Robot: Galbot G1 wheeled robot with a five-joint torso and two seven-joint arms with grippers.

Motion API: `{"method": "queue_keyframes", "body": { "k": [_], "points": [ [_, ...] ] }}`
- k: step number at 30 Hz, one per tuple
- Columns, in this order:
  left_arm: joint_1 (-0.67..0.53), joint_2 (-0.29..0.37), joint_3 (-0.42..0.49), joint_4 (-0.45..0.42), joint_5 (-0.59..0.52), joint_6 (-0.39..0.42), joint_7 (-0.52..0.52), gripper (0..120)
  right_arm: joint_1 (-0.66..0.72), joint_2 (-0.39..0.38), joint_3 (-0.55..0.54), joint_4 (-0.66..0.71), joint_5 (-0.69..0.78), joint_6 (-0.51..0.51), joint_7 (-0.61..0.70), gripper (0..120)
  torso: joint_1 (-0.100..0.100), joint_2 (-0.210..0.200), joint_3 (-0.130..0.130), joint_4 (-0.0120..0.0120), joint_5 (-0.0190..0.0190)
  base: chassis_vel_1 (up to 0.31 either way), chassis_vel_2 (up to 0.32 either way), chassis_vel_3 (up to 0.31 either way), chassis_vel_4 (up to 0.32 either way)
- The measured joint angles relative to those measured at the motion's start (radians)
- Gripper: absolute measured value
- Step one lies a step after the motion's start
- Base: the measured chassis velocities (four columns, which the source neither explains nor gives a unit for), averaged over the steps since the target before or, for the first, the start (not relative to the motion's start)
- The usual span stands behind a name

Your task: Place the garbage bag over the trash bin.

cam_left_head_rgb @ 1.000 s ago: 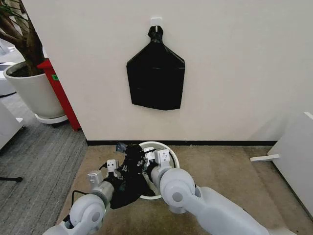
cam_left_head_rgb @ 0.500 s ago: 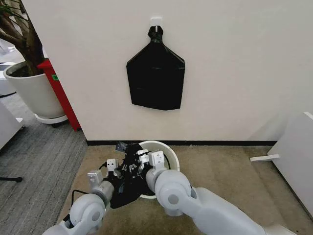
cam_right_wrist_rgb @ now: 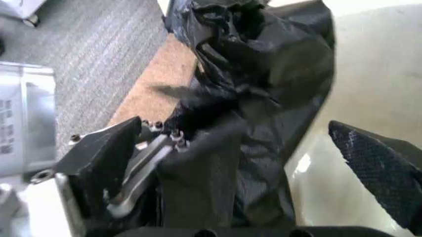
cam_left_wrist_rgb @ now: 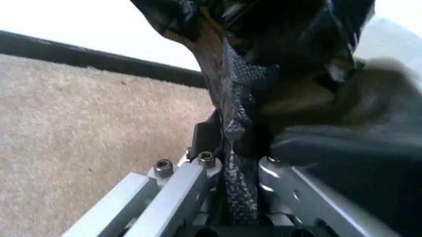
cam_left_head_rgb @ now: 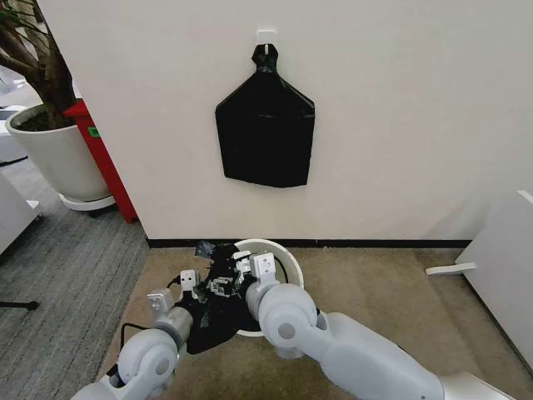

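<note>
left end effector (cam_left_wrist_rgb: 228, 163) pinching garbage bag (cam_left_head_rgb: 212, 312) | right end effector (cam_right_wrist_rgb: 264, 163) open around it | film handling light, floppy, slippery; gripping hem beside trash bin (cam_left_head_rgb: 287, 258) rim

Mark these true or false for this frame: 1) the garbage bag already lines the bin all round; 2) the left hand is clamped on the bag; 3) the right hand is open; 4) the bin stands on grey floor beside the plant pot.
1) False: the garbage bag hangs bunched over the robot's-left rim of the trash bin.
2) True: the left hand is shut on bag film.
3) True: the right hand has its fingers spread, bag between them.
4) False: it stands on tan carpet by the wall.
</note>
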Motion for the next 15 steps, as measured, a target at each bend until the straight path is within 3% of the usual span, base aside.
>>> {"method": "queue_keyframes", "body": {
  "k": [15],
  "points": [
    [0.029, 0.006, -0.002, -0.017, 0.012, -0.007, 0.008, 4, 0.015, -0.013, 0.014, -0.011, -0.025, 0.002, -0.014, 100, 0.0, 0.0, 0.0, 0.0, 0.0002, 0.0, 0.0, 0.0, 0.0]
  ]
}}
